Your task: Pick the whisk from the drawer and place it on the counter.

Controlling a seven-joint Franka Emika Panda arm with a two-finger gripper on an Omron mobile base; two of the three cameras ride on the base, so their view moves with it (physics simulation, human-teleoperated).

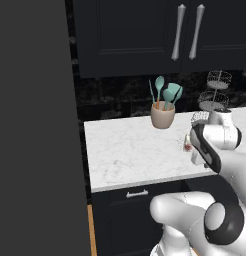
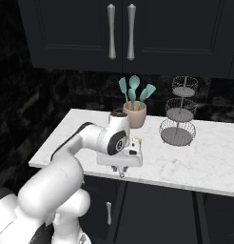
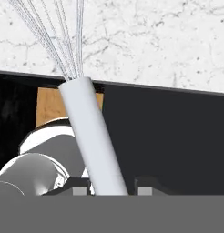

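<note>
Whisk [image 3: 93, 141] handle runs up from between the fingers [image 3: 113, 185], which are clamped on it; wire loops reach over the white marble bench [image 3: 168, 41]. Hand hovers at the bench's front edge, well in front of the utensil pot [image 2: 134, 114].

The whisk [image 3: 91, 141] has a smooth, matt grey metal handle and thin bright wire loops. The counter [image 1: 130, 150] is polished white marble, faintly grey-veined. At its twelve o'clock, a matt beige ceramic-looking pot [image 1: 162, 116] holds smooth teal plastic-looking utensils [image 1: 166, 92]; the wire basket stand [image 2: 178, 112] is thin metal.
</note>
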